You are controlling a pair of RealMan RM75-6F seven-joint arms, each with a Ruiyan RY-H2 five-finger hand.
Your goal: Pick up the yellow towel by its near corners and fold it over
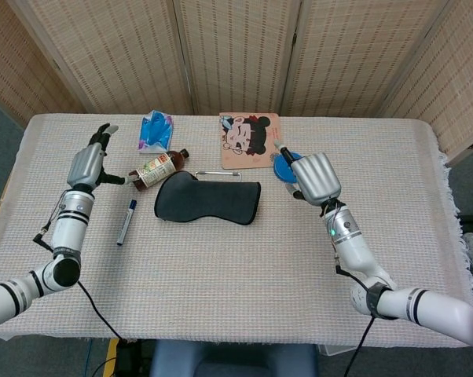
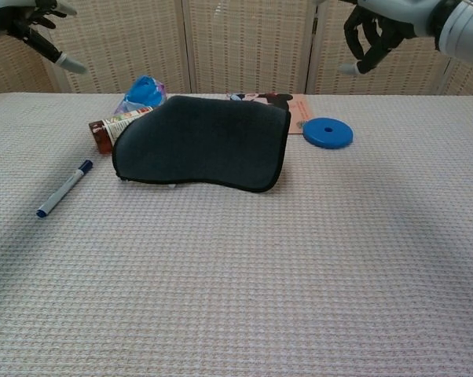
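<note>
From the head view, your left hand (image 1: 87, 163) and right hand (image 1: 315, 177) hover apart, empty, either side of the folded towel (image 1: 207, 199), which lies dark side up mid-table beside a bottle (image 1: 156, 169). The chest view alone shows both hands' fingers (image 2: 365, 38) loosely spread, and a blue disc (image 2: 328, 132) uncovered.

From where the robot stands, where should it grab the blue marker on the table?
Grip the blue marker at mid-barrel, coming straight down with the left hand. It lies flat on the tablecloth, apart from the bottle and towel.
</note>
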